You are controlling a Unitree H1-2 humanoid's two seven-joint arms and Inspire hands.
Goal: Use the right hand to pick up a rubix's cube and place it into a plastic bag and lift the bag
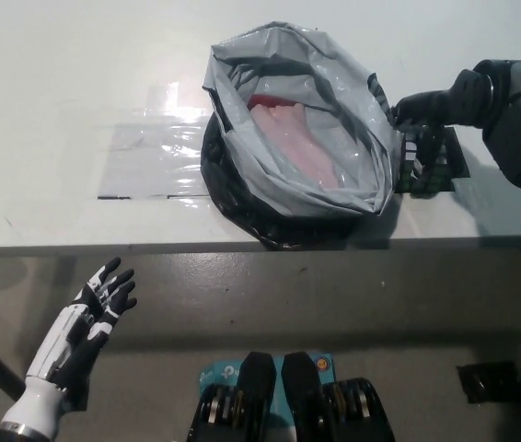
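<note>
**Right hand reaches over the cube beside the bag**

The black right hand [423, 138] is over the rubix's cube [417, 166], fingers still open, just right of the plastic bag [302, 129] on the table [76, 83]. The cube is not gripped yet and sits outside the bag, touching its right wall, so the drop-in and the lift are both still to do. The bag's mouth gapes upward, its long axis running far-left to near-right. The white left hand [90, 318] rests low at near left, fingers spread, holding nothing.
</note>
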